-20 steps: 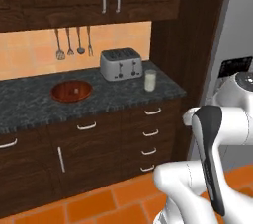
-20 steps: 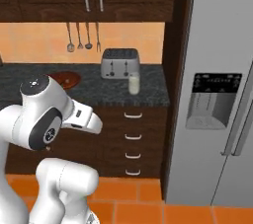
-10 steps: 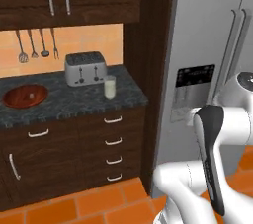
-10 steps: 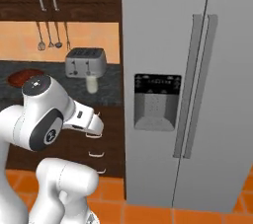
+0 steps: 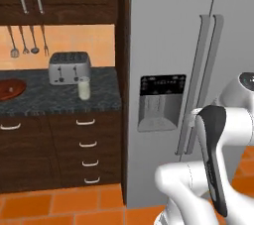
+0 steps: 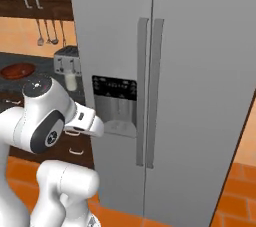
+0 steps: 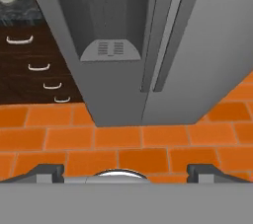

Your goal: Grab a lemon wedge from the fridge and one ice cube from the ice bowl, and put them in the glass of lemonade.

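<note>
Arm folded low, tool seemingly spread wide.

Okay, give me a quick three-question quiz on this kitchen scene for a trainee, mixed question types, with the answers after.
1. True or false: both doors of the fridge are shut.
2. What stands closest to the glass of lemonade on the counter? A) the toaster B) the ice bowl C) the hanging utensils
3. Fill in: in the hand view, the tool has its jaws ____, with nothing between them.

Key: 1 true. 2 A. 3 open.
</note>
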Controlling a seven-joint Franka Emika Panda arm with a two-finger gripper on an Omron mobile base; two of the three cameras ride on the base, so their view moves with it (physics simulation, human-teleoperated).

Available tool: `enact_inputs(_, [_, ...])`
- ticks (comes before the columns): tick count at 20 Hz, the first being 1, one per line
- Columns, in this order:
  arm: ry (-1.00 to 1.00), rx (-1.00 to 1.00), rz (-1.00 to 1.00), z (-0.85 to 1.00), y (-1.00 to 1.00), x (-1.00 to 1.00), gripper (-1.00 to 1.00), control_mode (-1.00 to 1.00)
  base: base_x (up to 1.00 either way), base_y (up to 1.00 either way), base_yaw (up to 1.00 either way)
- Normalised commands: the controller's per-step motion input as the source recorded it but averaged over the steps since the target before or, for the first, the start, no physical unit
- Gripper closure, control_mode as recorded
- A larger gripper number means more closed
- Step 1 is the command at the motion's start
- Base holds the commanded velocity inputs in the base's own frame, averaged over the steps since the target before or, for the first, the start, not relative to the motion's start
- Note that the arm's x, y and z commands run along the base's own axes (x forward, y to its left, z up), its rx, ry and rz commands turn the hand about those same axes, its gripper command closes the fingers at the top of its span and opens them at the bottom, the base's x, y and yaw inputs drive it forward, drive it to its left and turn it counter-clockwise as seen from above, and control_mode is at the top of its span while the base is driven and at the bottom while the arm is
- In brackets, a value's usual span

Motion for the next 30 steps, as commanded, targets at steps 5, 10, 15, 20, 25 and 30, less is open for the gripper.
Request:
enact_inputs(5, [0.00,0.00,0.00,0.00,0.00,0.00,-1.00,1.00,0.16,-0.62,0.03])
enact_inputs(10, [0.00,0.00,0.00,0.00,0.00,0.00,-1.00,1.00,0.01,-0.01,-0.04])
enact_inputs(15, [0.00,0.00,0.00,0.00,0.00,0.00,-1.00,1.00,0.02,0.20,-0.11])
enact_inputs(20, [0.00,0.00,0.00,0.00,0.00,0.00,-1.00,1.00,-0.37,0.07,-0.06])
enact_inputs(25, [0.00,0.00,0.00,0.00,0.00,0.00,-1.00,1.00,-0.48,0.29,0.00])
enact_inputs(30, [0.00,0.00,0.00,0.00,0.00,0.00,-1.00,1.00,-0.09,0.13,0.00])
